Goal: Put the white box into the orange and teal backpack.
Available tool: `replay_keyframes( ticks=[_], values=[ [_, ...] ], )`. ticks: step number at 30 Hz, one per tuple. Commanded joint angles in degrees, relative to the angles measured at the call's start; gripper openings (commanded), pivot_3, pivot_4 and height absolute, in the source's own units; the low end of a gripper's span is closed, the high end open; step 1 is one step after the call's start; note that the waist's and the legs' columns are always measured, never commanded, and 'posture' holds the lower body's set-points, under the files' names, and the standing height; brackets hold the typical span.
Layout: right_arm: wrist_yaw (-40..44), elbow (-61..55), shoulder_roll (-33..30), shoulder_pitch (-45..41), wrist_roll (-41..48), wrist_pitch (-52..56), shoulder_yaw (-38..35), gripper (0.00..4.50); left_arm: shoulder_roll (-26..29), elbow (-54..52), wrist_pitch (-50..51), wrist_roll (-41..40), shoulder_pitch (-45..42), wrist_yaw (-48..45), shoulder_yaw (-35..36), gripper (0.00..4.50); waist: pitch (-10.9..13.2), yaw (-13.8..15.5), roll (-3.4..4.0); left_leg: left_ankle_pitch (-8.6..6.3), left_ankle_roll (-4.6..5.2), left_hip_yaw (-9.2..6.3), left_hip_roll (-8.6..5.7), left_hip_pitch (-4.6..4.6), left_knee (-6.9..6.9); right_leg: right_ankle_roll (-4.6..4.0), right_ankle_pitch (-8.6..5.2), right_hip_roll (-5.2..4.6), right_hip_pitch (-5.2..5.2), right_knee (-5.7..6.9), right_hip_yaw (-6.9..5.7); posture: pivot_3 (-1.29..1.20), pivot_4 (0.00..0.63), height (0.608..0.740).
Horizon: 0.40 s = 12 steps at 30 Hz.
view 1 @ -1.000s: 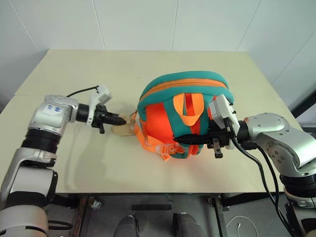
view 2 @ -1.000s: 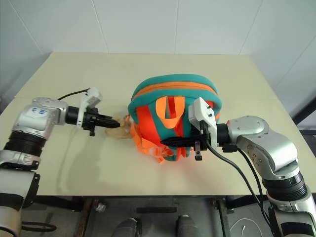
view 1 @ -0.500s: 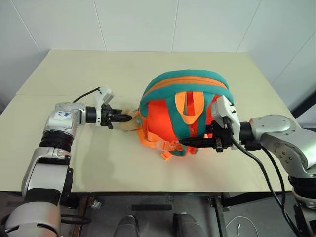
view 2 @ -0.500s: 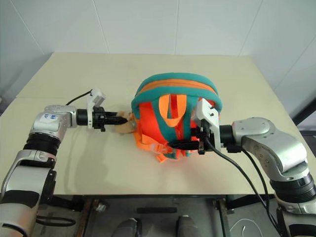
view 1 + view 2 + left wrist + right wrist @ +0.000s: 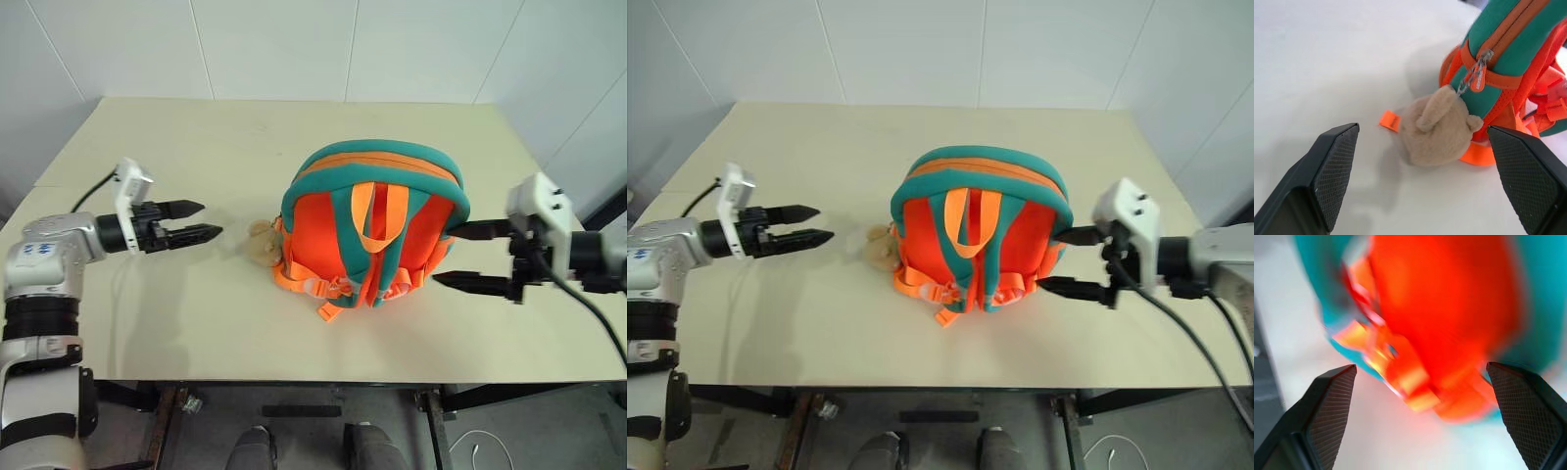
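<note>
The orange and teal backpack [image 5: 377, 230] stands in the middle of the table, strap side toward me, its zip running over the top. A tan plush toy [image 5: 261, 244] hangs from its zip pull [image 5: 1475, 73] and rests on the table at its left side. My left gripper [image 5: 211, 217] is open, level, a short way left of the toy and touching nothing. To the right of the backpack my right gripper [image 5: 444, 253] is open too, its fingertips close beside the pack's side with nothing between them. The white box is out of view.
The beige table [image 5: 196, 137] has bare room behind and to the left of the backpack. Its front edge [image 5: 294, 380] runs just below the pack. White walls close the far side.
Both grippers have opened and drawn outward, the left off the plush toy to the left, the right off the backpack's straps to the right. The backpack now stands free.
</note>
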Motion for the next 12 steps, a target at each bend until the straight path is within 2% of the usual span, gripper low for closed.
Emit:
replay_keyframes(
  ticks=[1, 3, 7, 12],
  values=[
    [1.8, 7.5, -2.4, -0.1, -3.8, -5.9, -3.8, 4.50, 0.7, -1.1, -7.6, -1.8, 1.6, 0.1, 4.9, 4.47, 0.0, -0.1, 0.00, 0.00, 0.00, 0.01, 0.00, 0.01, 0.00, 0.00, 0.00, 0.00, 0.00, 0.00, 0.00, 0.00, 0.150, 0.740],
    [1.4, 11.3, -1.7, -0.5, -4.6, -8.0, -4.8, 4.50, 0.0, -0.5, -11.7, -3.0, 2.6, -1.5, 6.5, 4.47, 0.0, -0.1, 0.00, 0.00, 0.00, 0.02, 0.01, 0.02, 0.01, -0.01, 0.01, 0.00, 0.00, 0.02, 0.00, 0.00, 0.150, 0.740],
    [-2.8, 14.7, 3.8, -2.2, -4.5, -11.3, -6.5, 4.50, -2.0, 1.3, -17.5, -4.6, 2.7, -4.6, 7.0, 4.47, 0.0, -0.1, 0.00, 0.01, -0.01, 0.05, 0.01, 0.03, 0.00, -0.01, 0.01, 0.01, -0.01, 0.04, 0.01, 0.00, 0.150, 0.740],
    [-5.2, 14.2, 8.2, -3.1, -4.7, -12.0, -5.3, 4.50, -3.2, -0.5, -17.9, -5.5, 2.4, -3.8, 7.1, 4.47, 0.0, -0.1, 0.00, 0.02, -0.03, 0.05, 0.01, 0.03, -0.02, 0.01, 0.02, 0.01, -0.02, 0.07, 0.01, 0.00, 0.150, 0.740]
  ],
)
